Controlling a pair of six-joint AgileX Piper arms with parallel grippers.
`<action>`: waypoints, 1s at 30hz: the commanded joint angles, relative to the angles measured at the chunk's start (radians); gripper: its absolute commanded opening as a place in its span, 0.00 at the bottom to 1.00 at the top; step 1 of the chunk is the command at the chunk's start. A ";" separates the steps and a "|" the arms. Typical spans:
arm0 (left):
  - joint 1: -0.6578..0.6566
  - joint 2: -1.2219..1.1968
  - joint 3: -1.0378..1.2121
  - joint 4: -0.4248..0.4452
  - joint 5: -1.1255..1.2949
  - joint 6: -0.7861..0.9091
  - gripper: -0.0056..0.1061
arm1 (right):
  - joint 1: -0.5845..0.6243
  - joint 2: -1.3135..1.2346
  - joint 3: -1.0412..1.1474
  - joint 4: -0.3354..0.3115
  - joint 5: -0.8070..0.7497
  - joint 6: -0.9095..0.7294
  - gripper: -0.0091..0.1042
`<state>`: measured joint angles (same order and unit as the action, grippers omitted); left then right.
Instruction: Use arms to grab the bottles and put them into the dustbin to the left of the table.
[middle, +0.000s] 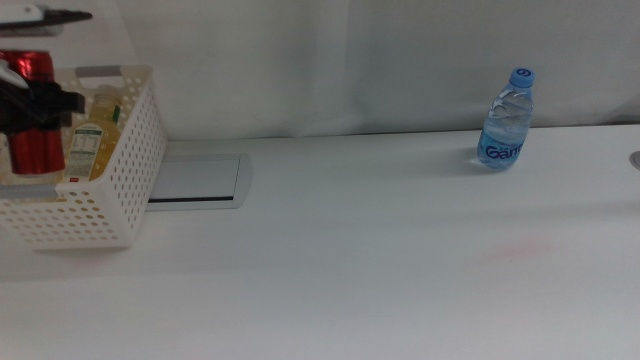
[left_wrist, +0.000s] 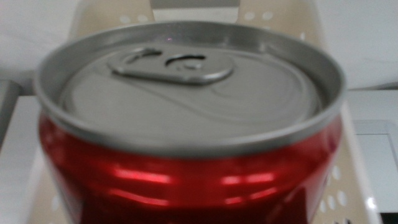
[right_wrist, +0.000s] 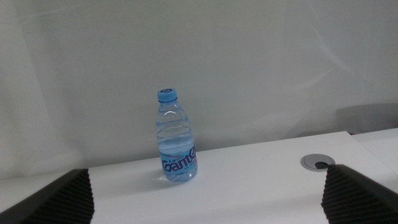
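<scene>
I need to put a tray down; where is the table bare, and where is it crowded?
Bare: the wide white table between the dustbin and the water bottle. Crowded: the dustbin, where the left gripper holds the red can beside the juice bottle.

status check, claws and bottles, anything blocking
Left claw shut on red can, held over the dustbin. Juice bottle already in. Right claw open, facing water bottle, upright at table's far right. Nothing blocking.
</scene>
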<state>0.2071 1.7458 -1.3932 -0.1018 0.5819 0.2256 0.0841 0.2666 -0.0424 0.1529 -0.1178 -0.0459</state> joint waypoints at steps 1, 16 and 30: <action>0.003 0.035 -0.033 -0.005 -0.043 -0.009 0.02 | -0.004 -0.001 0.005 0.000 0.005 -0.007 0.99; 0.003 0.130 -0.044 0.019 -0.095 -0.009 0.02 | -0.004 -0.001 0.005 0.000 0.005 -0.007 0.99; 0.003 0.130 -0.044 0.017 -0.127 -0.036 0.88 | -0.004 -0.001 0.005 0.013 -0.001 -0.009 0.99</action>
<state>0.2071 1.8843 -1.4324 -0.0794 0.4788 0.2148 0.0841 0.2666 -0.0424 0.1707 -0.1178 -0.0505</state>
